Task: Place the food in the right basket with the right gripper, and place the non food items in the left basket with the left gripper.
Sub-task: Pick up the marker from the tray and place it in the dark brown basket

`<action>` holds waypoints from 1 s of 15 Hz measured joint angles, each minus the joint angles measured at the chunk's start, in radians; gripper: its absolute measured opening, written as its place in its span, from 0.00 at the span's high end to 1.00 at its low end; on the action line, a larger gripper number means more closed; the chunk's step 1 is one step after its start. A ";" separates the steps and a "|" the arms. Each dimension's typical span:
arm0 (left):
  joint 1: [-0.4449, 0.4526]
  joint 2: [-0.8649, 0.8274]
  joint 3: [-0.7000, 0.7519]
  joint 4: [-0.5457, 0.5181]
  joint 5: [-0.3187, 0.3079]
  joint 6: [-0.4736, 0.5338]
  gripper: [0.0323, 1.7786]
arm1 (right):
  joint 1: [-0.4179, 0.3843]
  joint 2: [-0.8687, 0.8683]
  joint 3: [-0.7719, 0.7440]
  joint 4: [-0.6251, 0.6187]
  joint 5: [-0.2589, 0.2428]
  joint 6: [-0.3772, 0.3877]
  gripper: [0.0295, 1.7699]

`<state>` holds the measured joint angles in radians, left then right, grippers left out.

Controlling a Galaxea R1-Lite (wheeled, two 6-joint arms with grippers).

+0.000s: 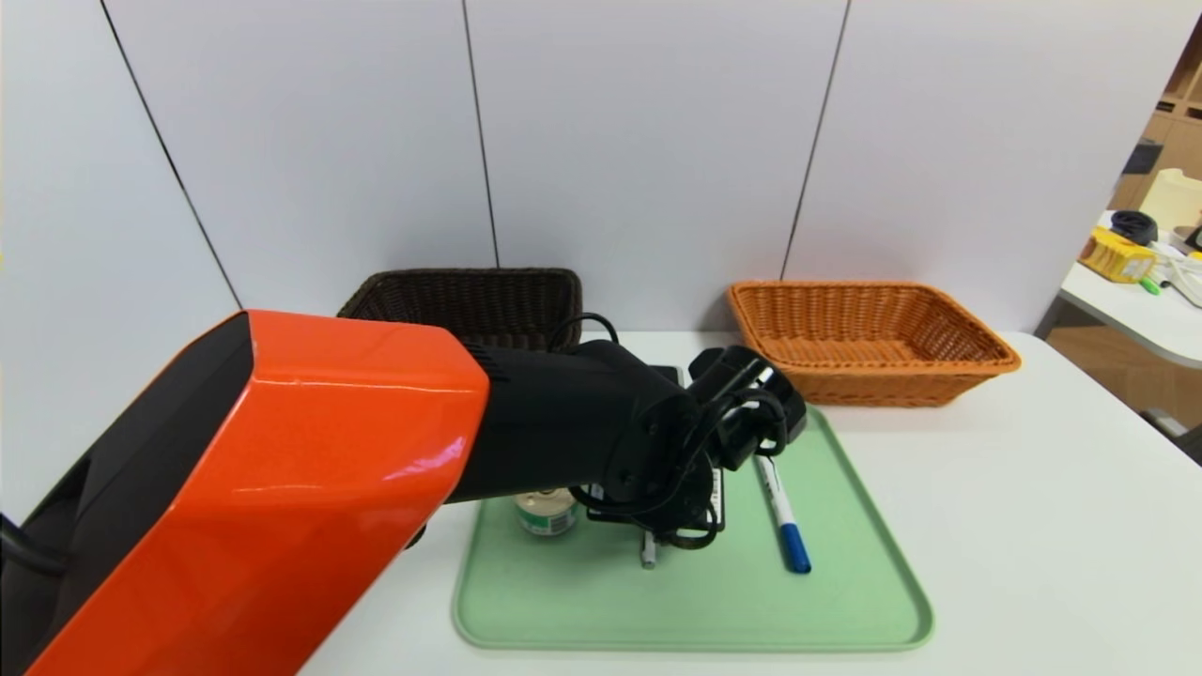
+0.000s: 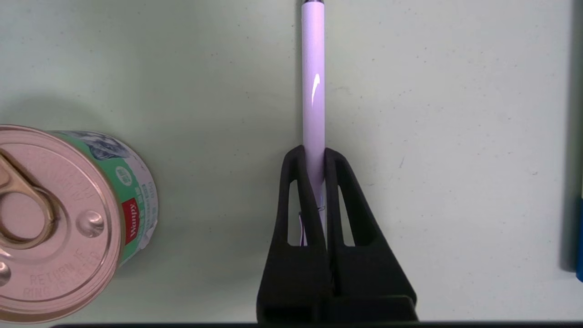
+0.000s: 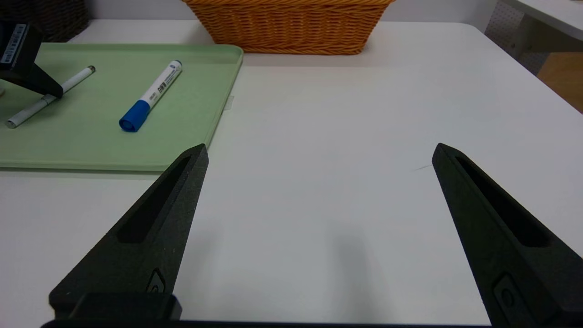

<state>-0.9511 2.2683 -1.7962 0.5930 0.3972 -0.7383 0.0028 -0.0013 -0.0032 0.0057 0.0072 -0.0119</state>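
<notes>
my left gripper (image 2: 313, 157) is down over the green tray (image 1: 845, 526), jaws pinching the thin white pen (image 2: 313, 82); the barrel runs out straight between the two fingertips (image 2: 294, 159) and lies flat on the tray floor

from the head view my own left arm hides most of that pen, only its near end pokes out below the wrist (image 1: 648, 554)

the tin can (image 1: 547, 512) stands upright on the tray just beside the pen, apart from it, gold pull-tab lid up, green-and-white label on its side

the marker with the blue cap (image 1: 782, 512) lies on the tray on the other side of the pen, blue cap toward me, not touching the pen

dark brown basket (image 1: 470, 300) sits at the back of the white desk (image 1: 1033, 526), behind the tray, on my left; orange basket (image 1: 869, 343) at the back on my right, just past the tray's far corner

my right gripper (image 3: 319, 155) hangs over bare desk, well clear of the tray, jaws spread wide with nothing between them
</notes>
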 joint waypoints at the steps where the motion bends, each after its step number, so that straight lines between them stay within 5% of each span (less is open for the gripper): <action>1: 0.000 -0.001 -0.001 0.000 0.000 0.000 0.98 | 0.000 0.000 0.000 0.000 0.000 0.000 0.04; 15: 0.091 -0.168 -0.096 -0.002 0.002 0.078 0.98 | 0.000 0.000 0.000 0.000 0.000 0.000 0.04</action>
<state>-0.8600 2.1002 -1.8921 0.5911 0.3991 -0.6604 0.0028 -0.0013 -0.0032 0.0057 0.0077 -0.0119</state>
